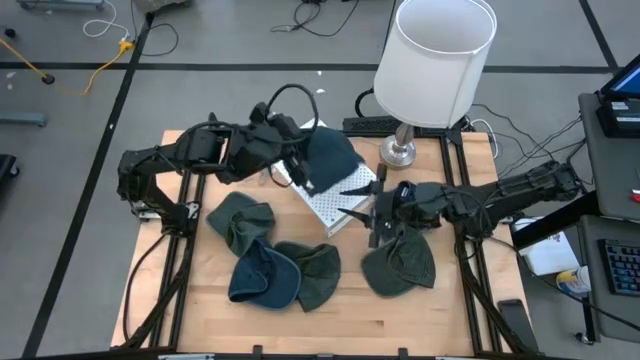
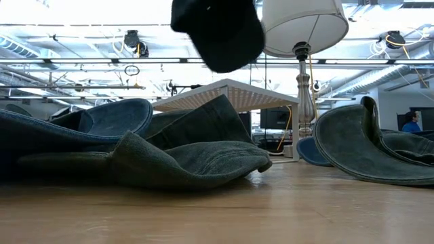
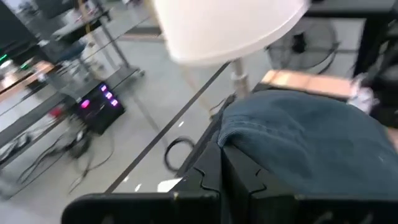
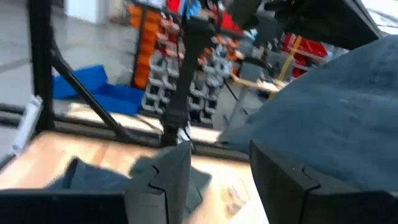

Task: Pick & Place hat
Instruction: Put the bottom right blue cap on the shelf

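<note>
My left gripper [image 1: 303, 172] [image 3: 224, 171] is shut on a dark blue hat [image 1: 332, 155] that hangs above the white perforated tray [image 1: 338, 205]. The low view shows this hat [image 2: 220, 30] up in the air. My right gripper [image 1: 378, 215] [image 4: 217, 158] is open, high over the table beside the tray's right end. A green hat [image 1: 400, 262] lies on the table beneath that arm. A blue-grey hat surface [image 4: 336, 106] fills the right wrist view beside one finger; whether that finger touches it I cannot tell. My left gripper pinches the dark blue hat at its edge [image 3: 233, 140] between the two fingers. The fingers come at it roughly level from the table's left. The hat is lifted clear and hangs beside and below the fingers, over the tray.
Four more hats lie on the wooden table [image 1: 400, 320]: two green ones and two blue ones. A lamp with a white shade [image 1: 440, 55] stands at the far edge. Black frame rails run along both sides.
</note>
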### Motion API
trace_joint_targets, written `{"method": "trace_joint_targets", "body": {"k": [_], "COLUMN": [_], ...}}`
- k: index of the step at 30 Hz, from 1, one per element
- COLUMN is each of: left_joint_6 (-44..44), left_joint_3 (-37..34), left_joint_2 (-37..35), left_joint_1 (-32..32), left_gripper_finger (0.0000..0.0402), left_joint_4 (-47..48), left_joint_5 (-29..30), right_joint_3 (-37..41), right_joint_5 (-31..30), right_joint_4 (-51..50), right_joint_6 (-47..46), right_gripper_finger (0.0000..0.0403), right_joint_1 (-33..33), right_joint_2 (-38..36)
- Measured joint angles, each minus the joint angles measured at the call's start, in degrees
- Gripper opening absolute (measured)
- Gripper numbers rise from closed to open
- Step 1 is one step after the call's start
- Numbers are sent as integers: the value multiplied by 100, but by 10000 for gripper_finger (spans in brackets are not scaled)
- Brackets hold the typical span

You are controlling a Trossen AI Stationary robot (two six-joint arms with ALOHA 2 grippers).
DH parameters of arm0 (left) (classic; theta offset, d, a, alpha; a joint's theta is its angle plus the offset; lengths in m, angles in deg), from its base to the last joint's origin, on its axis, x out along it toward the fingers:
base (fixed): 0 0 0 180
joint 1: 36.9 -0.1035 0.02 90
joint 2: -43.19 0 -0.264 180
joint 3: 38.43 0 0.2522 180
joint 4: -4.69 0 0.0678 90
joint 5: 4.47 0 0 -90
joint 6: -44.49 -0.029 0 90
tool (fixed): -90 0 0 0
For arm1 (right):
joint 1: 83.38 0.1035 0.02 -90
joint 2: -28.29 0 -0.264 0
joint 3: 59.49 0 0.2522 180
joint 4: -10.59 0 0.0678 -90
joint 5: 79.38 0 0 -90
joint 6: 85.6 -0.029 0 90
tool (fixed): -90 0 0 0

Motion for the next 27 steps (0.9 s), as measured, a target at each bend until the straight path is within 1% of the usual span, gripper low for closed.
{"method": "trace_joint_targets", "body": {"k": [3, 8, 10, 14, 15, 19, 22, 24, 27], "left_joint_6": [-15, -132, -105, 28, 44, 283, 549, 742, 940], "left_joint_3": [0, 0, 0, 0, 0, 0, 0, 0, -2], "left_joint_2": [0, 0, 2, 2, 2, 2, 2, 2, 2], "left_joint_1": [158, 373, 407, 421, 421, 408, 392, 393, 386], "left_gripper_finger": [0, 0, 0, 0, 0, 0, 0, 0, 0], "left_joint_4": [-323, -461, -459, -451, -448, -474, -514, -567, -746], "left_joint_5": [-118, -65, -51, -32, -32, -53, -128, -293, -662], "right_joint_3": [0, 2, 2, 2, 2, 2, 2, 2, 2], "right_joint_5": [181, 80, -268, -1530, -1699, -1952, -2361, -2613, -2646], "right_joint_4": [284, 793, 817, 831, 827, 862, 895, 961, 1101], "right_joint_6": [-47, -79, -80, -105, -104, -105, -98, -57, 179], "right_gripper_finger": [155, 155, 155, 155, 155, 155, 155, 155, 155], "right_joint_1": [-229, -463, -491, -493, -493, -492, -488, -492, -508], "right_joint_2": [94, 243, 246, 309, 316, 304, 359, 414, 466]}}
